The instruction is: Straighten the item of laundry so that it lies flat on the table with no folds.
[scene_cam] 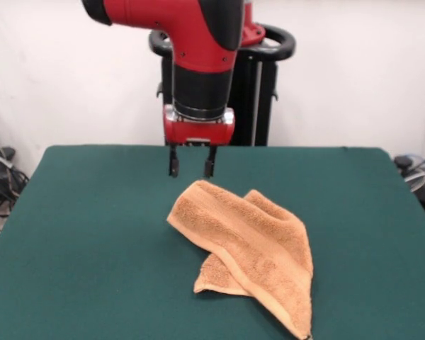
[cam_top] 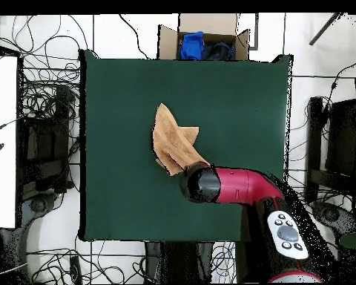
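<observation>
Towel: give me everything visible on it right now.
The towel is a small orange-tan terry cloth lying crumpled on the green table, not flat. It is folded over itself: an upper layer runs diagonally with a woven band along its edge, and a lower corner pokes out beneath toward the camera in the front view. Overhead, it sits near the table's middle. The gripper hangs open just behind its far corner, not touching it.

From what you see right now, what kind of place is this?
Probably a robotics lab or test room. A red robot arm stands at a green table holding only a folded towel, loose cables cover the floor, and a cardboard box sits beside it.
</observation>
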Motion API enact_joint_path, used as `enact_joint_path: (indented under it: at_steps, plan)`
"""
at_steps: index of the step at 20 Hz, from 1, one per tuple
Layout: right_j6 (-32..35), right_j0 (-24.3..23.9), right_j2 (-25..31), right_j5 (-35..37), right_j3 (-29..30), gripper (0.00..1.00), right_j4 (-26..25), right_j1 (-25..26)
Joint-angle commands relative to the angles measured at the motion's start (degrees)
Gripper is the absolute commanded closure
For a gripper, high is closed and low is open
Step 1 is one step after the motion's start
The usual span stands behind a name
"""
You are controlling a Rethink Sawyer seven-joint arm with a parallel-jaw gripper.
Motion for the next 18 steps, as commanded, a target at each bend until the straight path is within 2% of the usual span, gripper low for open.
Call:
enact_joint_path:
  at_steps: [1, 10, 18]
  plan:
    - [3.01, -1.29, 7.91, -3.26, -1.2, 0.0, 1.17, 5.33]
    - [4.42, -1.87, 7.74, -7.43, -2.64, 0.0, -0.63, 9.45]
    - [2.44, -2.9, 8.09, -7.0, -4.42, 0.0, -1.15, 10.59]
